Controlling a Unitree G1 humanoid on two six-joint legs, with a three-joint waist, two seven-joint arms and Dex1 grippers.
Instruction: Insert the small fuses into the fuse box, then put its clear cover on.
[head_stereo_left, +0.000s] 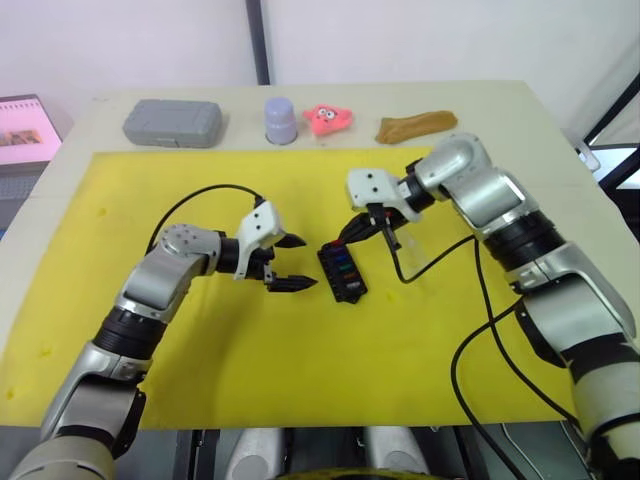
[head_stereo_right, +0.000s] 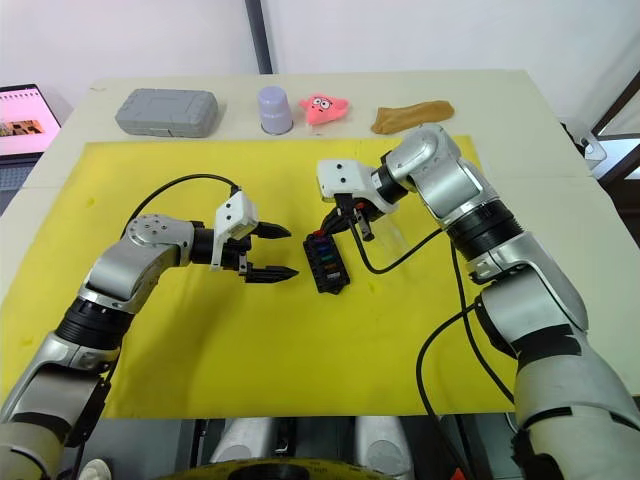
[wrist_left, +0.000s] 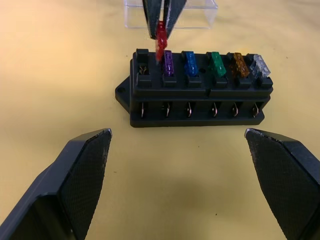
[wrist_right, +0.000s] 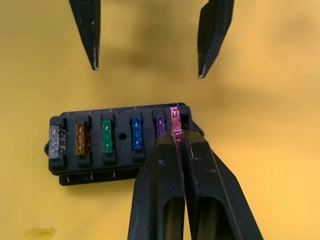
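Observation:
The black fuse box (head_stereo_left: 342, 272) lies on the yellow mat (head_stereo_left: 200, 340) between my two grippers. Several small fuses stand in its slots: purple (wrist_left: 168, 62), blue (wrist_left: 190, 62), green (wrist_left: 216, 62), amber and grey. My right gripper (wrist_right: 177, 137) is shut on a red fuse (wrist_right: 175, 122), holding it at the box's end slot beside the purple one; I cannot tell if it is seated. My left gripper (head_stereo_left: 308, 262) stands open a short way to the left of the box, empty. The clear cover (wrist_left: 200, 17) rests on the mat just to the right of the box.
Along the table's far edge stand a grey case (head_stereo_left: 172, 122), a lavender cup (head_stereo_left: 281, 119), a pink toy (head_stereo_left: 328, 118) and a brown object (head_stereo_left: 415, 125). A screen (head_stereo_left: 25, 130) sits off the table's left. Black cables trail from both wrists over the mat.

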